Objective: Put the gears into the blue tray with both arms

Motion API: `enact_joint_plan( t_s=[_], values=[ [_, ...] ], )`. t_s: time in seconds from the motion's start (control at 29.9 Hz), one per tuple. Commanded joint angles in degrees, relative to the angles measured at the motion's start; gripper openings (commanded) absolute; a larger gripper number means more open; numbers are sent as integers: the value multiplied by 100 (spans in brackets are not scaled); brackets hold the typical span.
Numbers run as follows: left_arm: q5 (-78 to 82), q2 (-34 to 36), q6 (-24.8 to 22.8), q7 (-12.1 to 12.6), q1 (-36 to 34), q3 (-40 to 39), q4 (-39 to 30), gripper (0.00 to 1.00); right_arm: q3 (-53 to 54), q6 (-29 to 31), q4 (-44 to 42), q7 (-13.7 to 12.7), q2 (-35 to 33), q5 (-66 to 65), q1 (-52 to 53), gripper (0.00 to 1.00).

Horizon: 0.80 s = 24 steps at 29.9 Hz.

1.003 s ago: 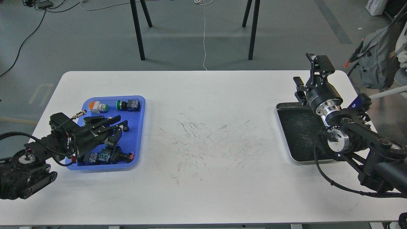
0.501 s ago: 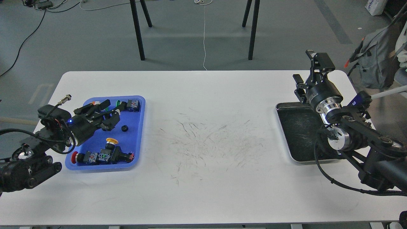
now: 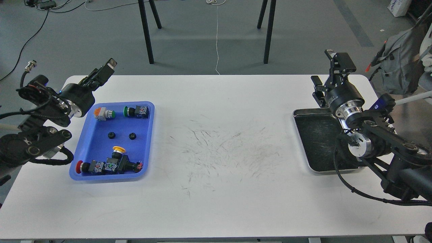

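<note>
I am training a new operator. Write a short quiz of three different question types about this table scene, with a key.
1. True or false: both gears lie inside the blue tray.
2. Which tray holds no parts? A) blue tray B) steel tray
3. Fill in: the left end effector is raised beyond the tray's ____ left corner.

Key
1. True
2. B
3. far

Bright-blue plastic tray (image 3: 96, 143) w/ two tiny black toothed gears (image 3: 111, 135); white table (image 3: 216, 202), grey scuffs mid-top.
</note>
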Motion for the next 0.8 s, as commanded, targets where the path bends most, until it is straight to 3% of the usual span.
enact_joint_plan(
  t_s=[0.0,0.13,0.33,0.64,0.77],
  values=[
    [-956,-4,-1159,-1,-245,-310,-12,92,-35,3,2,-27,-46,0,126,97],
    [-1819,14,-2294,-1,-272,-899,-21,99,-123,-5,72,-53,-73,9,258,97],
    [-1996,-4,-3034,-1,-281,-953,-153,100,-219,3,90,-53,-161,18,382,98],
    [-2040,-83,-3157,-1,-281,-901,-126,100,-615,-14,160,-44,-99,106,671,97],
    [-2049,-424,-3210,-1,-272,-918,-100,100,-641,29,160,-62,-91,237,795,99]
  ],
)
